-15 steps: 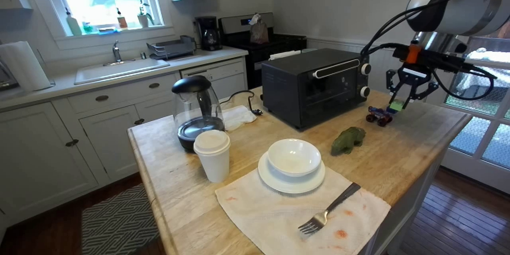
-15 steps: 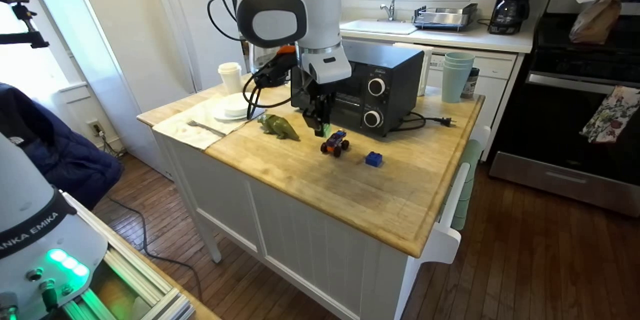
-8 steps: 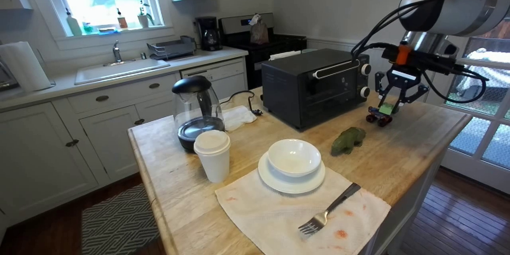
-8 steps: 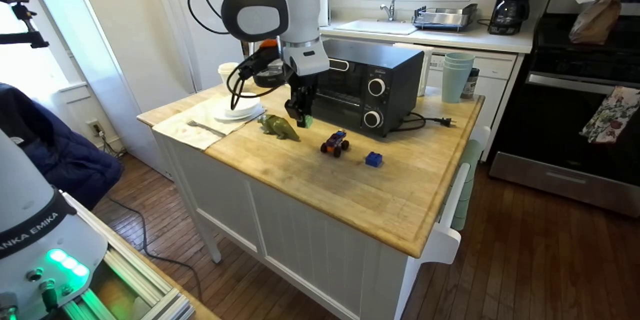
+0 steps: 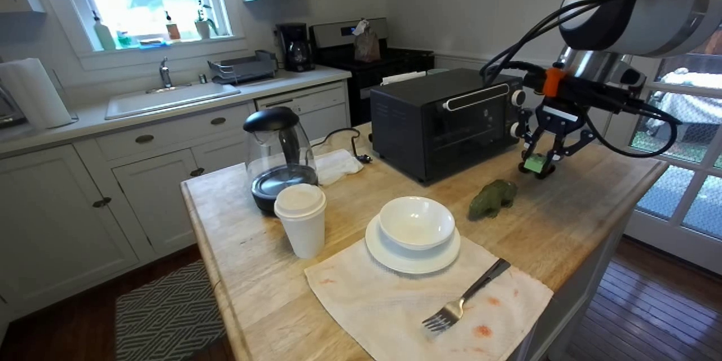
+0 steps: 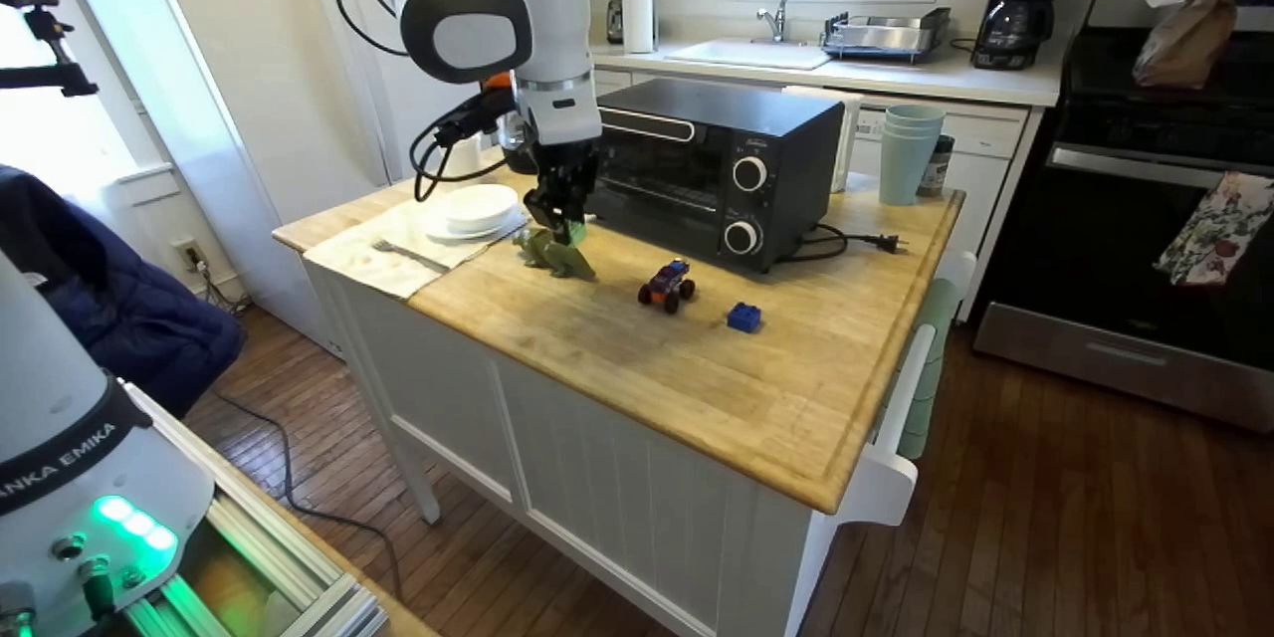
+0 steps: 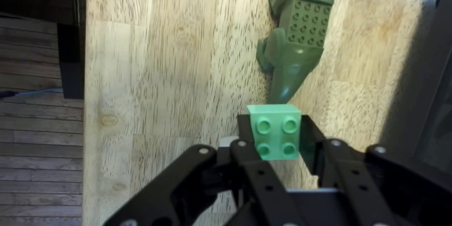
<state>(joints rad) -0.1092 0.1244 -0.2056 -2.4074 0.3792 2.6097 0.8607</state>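
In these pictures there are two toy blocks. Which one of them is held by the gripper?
The light green block, clamped in the gripper. The blue block is not held: it sits on the table, near the toy truck.

White arm (image 6: 557,5), black cables (image 5: 510,52), black fingers (image 7: 309,137)
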